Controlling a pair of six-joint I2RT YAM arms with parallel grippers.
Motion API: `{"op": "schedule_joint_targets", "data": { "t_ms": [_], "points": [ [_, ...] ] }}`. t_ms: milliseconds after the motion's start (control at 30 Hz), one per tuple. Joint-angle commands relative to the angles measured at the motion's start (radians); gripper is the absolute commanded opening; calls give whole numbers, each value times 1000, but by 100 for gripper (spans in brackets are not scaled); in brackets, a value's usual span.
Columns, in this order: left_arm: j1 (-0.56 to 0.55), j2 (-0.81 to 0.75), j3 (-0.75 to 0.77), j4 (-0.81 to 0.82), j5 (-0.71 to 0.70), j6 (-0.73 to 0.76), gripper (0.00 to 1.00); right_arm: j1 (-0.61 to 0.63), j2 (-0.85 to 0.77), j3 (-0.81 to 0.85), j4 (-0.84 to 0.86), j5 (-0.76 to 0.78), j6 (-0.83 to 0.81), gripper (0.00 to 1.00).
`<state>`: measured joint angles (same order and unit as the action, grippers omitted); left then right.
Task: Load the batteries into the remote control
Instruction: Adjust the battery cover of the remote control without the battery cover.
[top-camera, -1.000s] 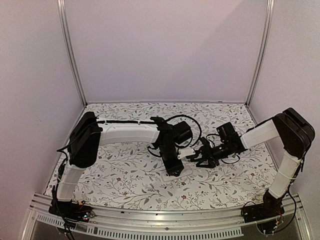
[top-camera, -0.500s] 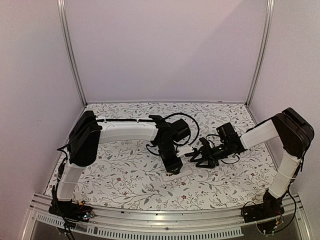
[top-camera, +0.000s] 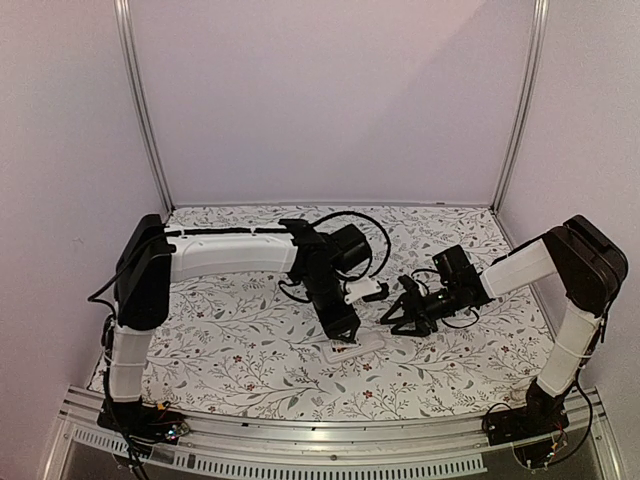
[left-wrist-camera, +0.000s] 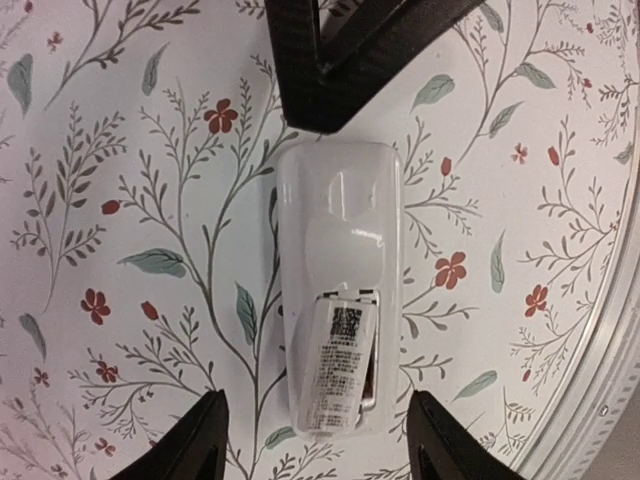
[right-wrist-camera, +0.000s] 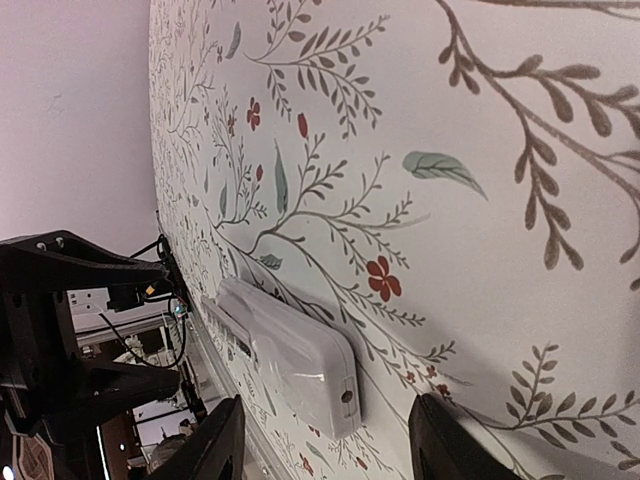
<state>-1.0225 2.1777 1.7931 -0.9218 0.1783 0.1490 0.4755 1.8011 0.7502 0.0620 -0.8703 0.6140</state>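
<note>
The remote control (left-wrist-camera: 338, 290) lies face down on the flowered cloth, plain white back up. It also shows in the top view (top-camera: 356, 349) and the right wrist view (right-wrist-camera: 290, 362). A labelled white battery cover (left-wrist-camera: 340, 365) lies slightly askew over the recess. A dark reddish sliver (left-wrist-camera: 371, 378) shows in the gap beside it; I cannot tell if it is a battery. No battery lies in plain sight. My left gripper (left-wrist-camera: 317, 420) (top-camera: 342, 326) hovers open above the remote's recess end, touching nothing. My right gripper (right-wrist-camera: 328, 412) (top-camera: 398, 319) is open and empty, just right of the remote's other end.
The flowered cloth (top-camera: 250, 350) covers the table. The metal front rail (top-camera: 330, 440) runs along the near edge, close to the remote. The right gripper's black fingers (left-wrist-camera: 320, 70) sit just beyond the remote's plain end. Walls and frame posts (top-camera: 140, 110) enclose the table.
My left gripper has lifted off the remote and drawn back toward the left, leaving it bare on the cloth. My right gripper has stayed where it was.
</note>
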Motion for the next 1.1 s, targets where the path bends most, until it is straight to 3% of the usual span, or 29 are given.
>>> {"op": "schedule_joint_targets", "data": {
  "t_ms": [0, 600, 900, 1067],
  "points": [
    [34, -117, -123, 46, -12, -4, 61, 6, 11, -12, 18, -8, 7, 56],
    [69, -338, -554, 460, 118, 153, 50, 42, 38, -8, 18, -15, 9, 54],
    [69, -347, -604, 532, 163, 206, 67, 50, 45, -7, 22, -18, 10, 53],
    [61, -344, -620, 554, 146, 200, 68, 54, 44, -8, 23, -18, 11, 53]
  ]
}}
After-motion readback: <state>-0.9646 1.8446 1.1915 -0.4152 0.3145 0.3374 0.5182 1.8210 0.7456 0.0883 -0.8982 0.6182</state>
